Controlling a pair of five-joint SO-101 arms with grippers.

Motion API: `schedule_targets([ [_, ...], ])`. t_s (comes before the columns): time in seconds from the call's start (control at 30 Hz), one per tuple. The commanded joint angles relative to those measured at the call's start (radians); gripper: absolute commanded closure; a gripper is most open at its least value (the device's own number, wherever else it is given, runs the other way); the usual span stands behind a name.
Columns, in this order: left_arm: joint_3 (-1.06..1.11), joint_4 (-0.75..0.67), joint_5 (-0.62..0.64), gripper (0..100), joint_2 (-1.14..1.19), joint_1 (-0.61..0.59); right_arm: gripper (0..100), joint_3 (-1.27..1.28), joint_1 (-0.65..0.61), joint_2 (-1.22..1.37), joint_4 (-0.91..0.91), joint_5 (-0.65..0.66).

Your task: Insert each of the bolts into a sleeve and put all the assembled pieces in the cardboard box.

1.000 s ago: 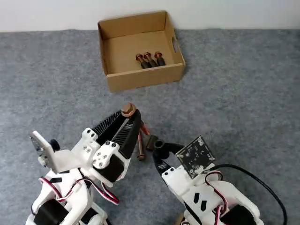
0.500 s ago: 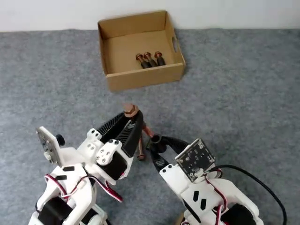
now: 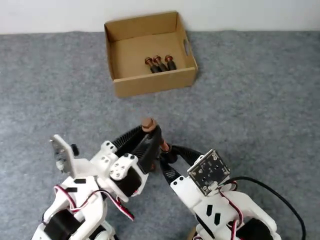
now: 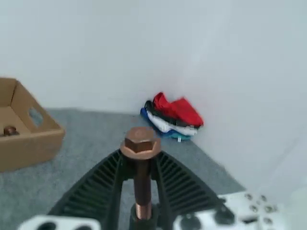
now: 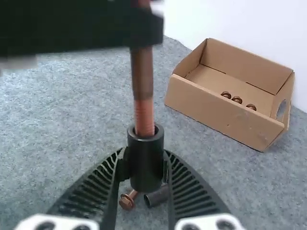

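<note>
My left gripper (image 3: 148, 134) is shut on a copper bolt (image 4: 140, 146), held head up. The bolt's threaded end (image 5: 144, 117) sits in the mouth of a black sleeve (image 5: 145, 160). My right gripper (image 5: 145, 165) is shut on that sleeve and holds it upright above the carpet. In the high view the two grippers meet near the middle front, with the bolt head (image 3: 146, 123) on top and the right gripper (image 3: 167, 152) just right of it. The cardboard box (image 3: 126, 29) stands at the back and holds three assembled pieces (image 3: 160, 63).
One loose bolt (image 5: 127, 200) and one loose sleeve (image 5: 158, 195) lie on the grey carpet under the right gripper. A pile of red, white and blue cloth (image 4: 172, 115) lies by the wall. Open carpet stretches between the grippers and the box.
The left arm has carried the bolt to the right, towards the right gripper. The bolt's tip now stands in the sleeve's mouth. The right gripper has shifted slightly.
</note>
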Motion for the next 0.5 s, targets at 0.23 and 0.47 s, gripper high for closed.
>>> schedule_targets([
  [0.23,0.048,0.107,-0.187,99,0.003,0.13,99.1,-0.008,-0.005,-0.004,-0.025,0.012],
  [0.47,0.047,0.201,-0.195,80,0.003,0.126,99.1,-0.008,-0.002,-0.004,-0.024,0.012],
])
